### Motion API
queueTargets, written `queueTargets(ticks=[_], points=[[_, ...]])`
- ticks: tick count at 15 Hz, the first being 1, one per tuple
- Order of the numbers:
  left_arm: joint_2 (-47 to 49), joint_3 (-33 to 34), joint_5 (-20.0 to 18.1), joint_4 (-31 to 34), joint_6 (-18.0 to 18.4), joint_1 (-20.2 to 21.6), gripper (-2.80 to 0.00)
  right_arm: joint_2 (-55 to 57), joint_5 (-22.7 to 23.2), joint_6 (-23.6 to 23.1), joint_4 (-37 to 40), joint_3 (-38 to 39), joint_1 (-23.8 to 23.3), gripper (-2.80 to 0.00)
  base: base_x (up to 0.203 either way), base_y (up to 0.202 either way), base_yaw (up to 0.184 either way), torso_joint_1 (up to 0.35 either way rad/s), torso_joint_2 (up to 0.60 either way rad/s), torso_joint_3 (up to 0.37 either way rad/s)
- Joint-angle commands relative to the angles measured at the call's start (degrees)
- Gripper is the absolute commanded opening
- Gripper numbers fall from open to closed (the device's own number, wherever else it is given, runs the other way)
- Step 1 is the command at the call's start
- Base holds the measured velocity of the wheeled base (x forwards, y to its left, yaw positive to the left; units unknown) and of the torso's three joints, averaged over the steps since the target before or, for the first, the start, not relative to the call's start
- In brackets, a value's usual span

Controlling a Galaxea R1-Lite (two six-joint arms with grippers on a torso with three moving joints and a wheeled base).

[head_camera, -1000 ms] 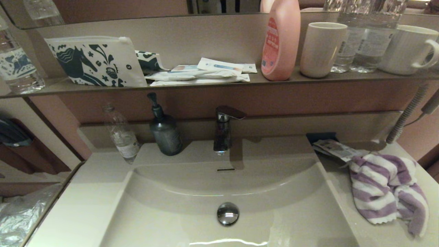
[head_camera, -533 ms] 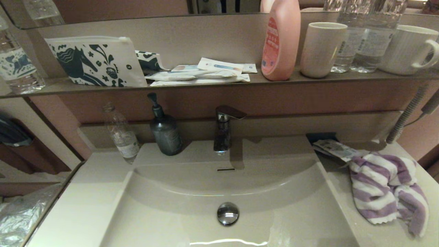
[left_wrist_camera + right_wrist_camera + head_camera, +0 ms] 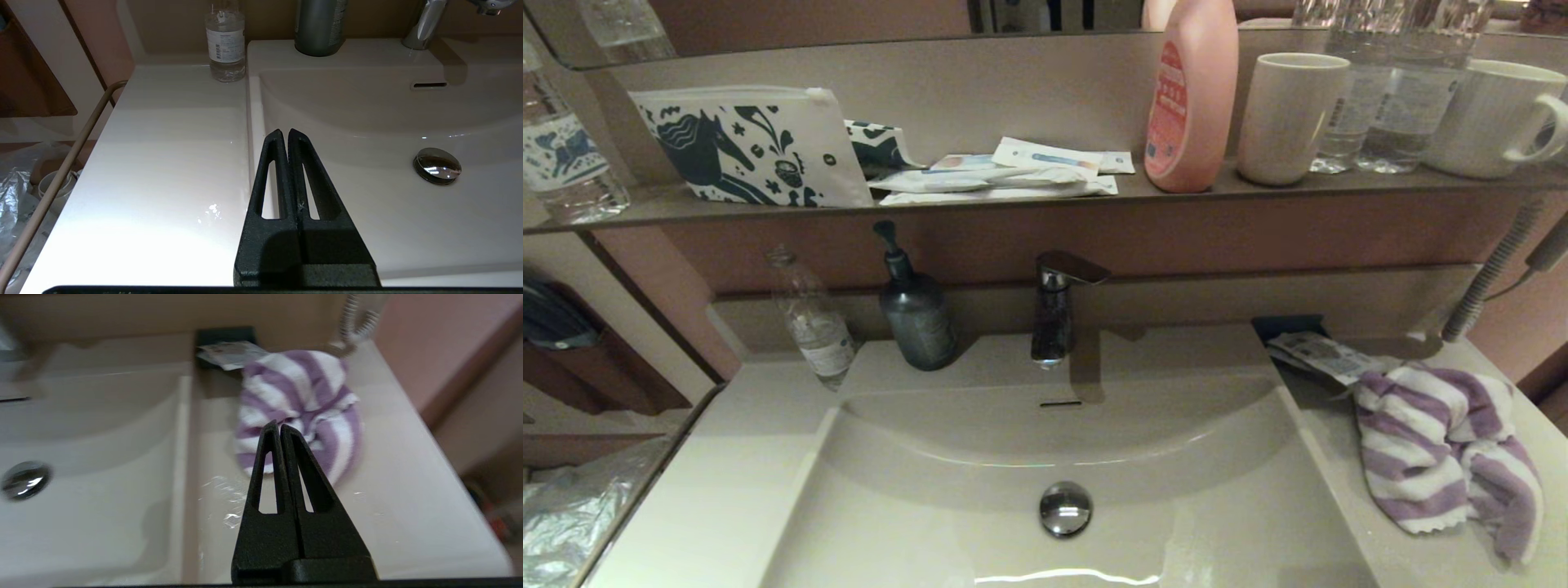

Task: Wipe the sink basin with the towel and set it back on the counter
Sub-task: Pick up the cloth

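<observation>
The counter carries a clear bottle, a dark pump dispenser — and the crumpled towel.

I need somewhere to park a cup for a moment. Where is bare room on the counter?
The counter left of the basin is bare in front of the water bottle. The right side is crowded: the towel and packets fill most of it.

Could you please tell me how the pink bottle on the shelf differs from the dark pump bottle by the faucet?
The pink bottle stands up on the shelf; the pump bottle stands lower, on the counter behind the basin. The pink one is opaque pink with a red label; the pump bottle is dark grey with a black pump. Both stand upright.
</observation>
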Motion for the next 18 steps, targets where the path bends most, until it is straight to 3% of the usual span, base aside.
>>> queueTargets(ticks=[1, 8, 10, 13, 16, 17, 18], points=[[0.09, 0.00, 0.01, -0.05, 0.02, 0.01, -2.80, 13.53, -2.31, -0.14, 0.45, -4.92, -0.03, -2.80, 0.000, 0.000, 0.000, 0.000, 0.00, 0.000], [0.09, 0.00, 0.01, -0.05, 0.02, 0.01, -2.80, 36.26, -6.00, -1.70, 8.84, -14.81, -0.95, -2.80, 0.000, 0.000, 0.000, 0.000, 0.00, 0.000], [0.09, 0.00, 0.01, -0.05, 0.04, 0.01, -2.80, 41.04, -7.21, -5.45, 9.34, -15.72, -1.37, -2.80, 0.000, 0.000, 0.000, 0.000, 0.00, 0.000], [0.09, 0.00, 0.01, -0.05, 0.02, 0.01, -2.80, 48.26, -11.22, -7.34, 9.21, -17.58, -1.92, -2.80, 0.000, 0.000, 0.000, 0.000, 0.00, 0.000], [0.09, 0.00, 0.01, -0.05, 0.03, 0.01, -2.80, 54.76, -13.39, -10.66, 8.96, -18.75, -5.08, -2.80, 0.000, 0.000, 0.000, 0.000, 0.00, 0.000], [0.09, 0.00, 0.01, -0.05, 0.03, 0.01, -2.80, 55.71, -13.47, -13.30, 8.95, -19.34, -6.35, 0.00, 0.000, 0.000, 0.000, 0.000, 0.00, 0.000], [0.09, 0.00, 0.01, -0.05, 0.02, 0.01, -2.80, 56.60, -13.43, -14.31, 8.94, -20.14, -7.07, 0.00, 0.000, 0.000, 0.000, 0.000, 0.00, 0.000]])
